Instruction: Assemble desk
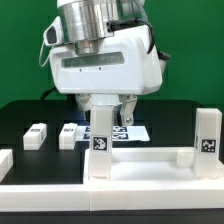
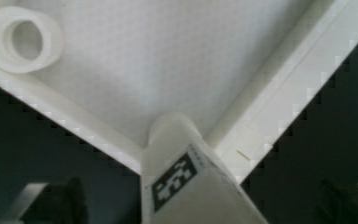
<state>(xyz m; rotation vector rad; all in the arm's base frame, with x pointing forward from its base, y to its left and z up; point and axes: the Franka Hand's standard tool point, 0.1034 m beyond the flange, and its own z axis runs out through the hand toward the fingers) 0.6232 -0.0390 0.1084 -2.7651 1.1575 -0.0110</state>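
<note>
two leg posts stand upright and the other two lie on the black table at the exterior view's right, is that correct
No. The two lying leg posts are at the exterior view's left, not its right. The two upright leg posts stand as you said. The exterior view shows it.

The desk slab (image 2: 140,90) and leg post (image 2: 181,175) look smooth, matt white plastic; the surface (image 1: 20,115) is matt black.
</note>
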